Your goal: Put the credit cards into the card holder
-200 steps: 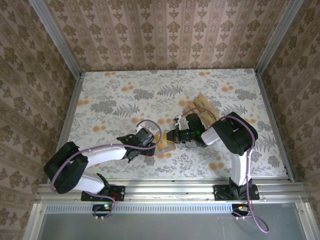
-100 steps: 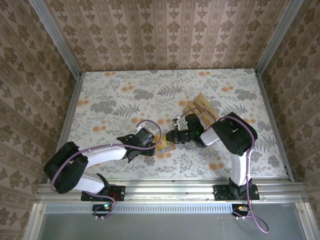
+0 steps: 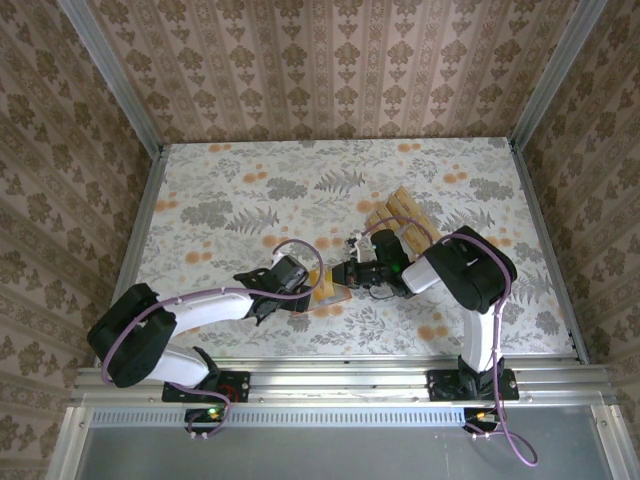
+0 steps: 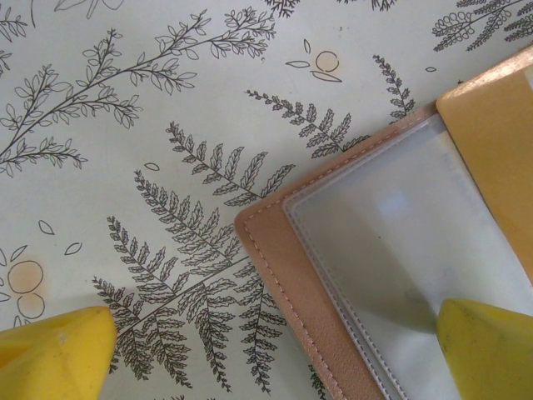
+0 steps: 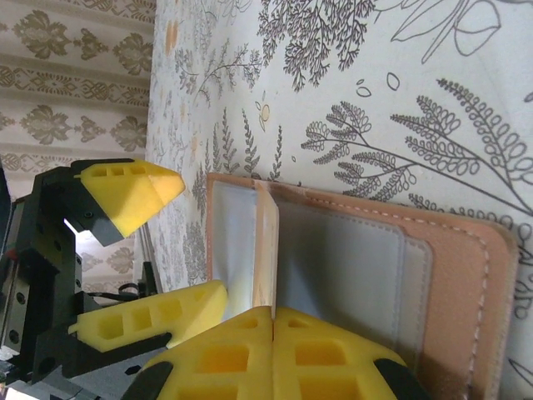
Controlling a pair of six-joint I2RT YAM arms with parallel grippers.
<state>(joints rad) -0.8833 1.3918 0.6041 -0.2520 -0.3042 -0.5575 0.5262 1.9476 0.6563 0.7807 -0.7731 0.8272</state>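
- card holder lies open, inside up, front-centre of the table, between my two claws.
- right claw pressed together on one credit card. the card is edge-on to the wrist camera, its long axis running from my fingertips out over the holder's pockets.
- left claw spread, one fingertip over the clear window, the other over bare table.
- loose cards fanned just behind my right arm. open table to the left and far side.
- both arms low, reaching inward.
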